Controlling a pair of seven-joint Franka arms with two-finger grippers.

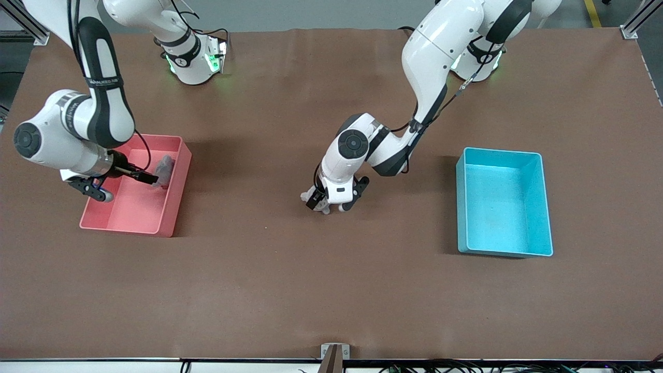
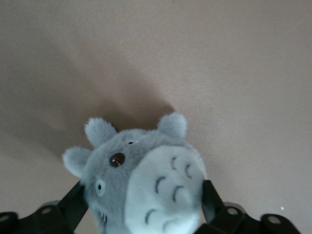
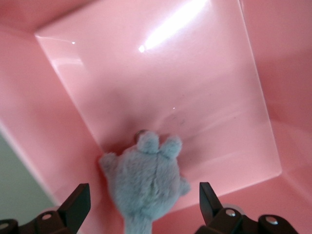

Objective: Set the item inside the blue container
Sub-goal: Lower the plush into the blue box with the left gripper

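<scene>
The left arm starts from its base at about 1 o'clock in the front view and bends down to the middle of the table. The left gripper (image 1: pixel 331 203) points downward and sits low, with its fingers (image 2: pixel 73 202) spread wide. The right arm comes from 11 o'clock and reaches to 9 o'clock. The right gripper (image 1: pixel 127 186) is tilted, and its fingers (image 3: pixel 78 204) are also wide apart and hold nothing.

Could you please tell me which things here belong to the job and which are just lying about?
Belonging to the job:
- blue container, empty
- grey plush toy on the table, mid-table
- left gripper, open around that toy

Lying about:
- pink bin
- second grey plush inside it
- right gripper, open over the pink bin
</scene>
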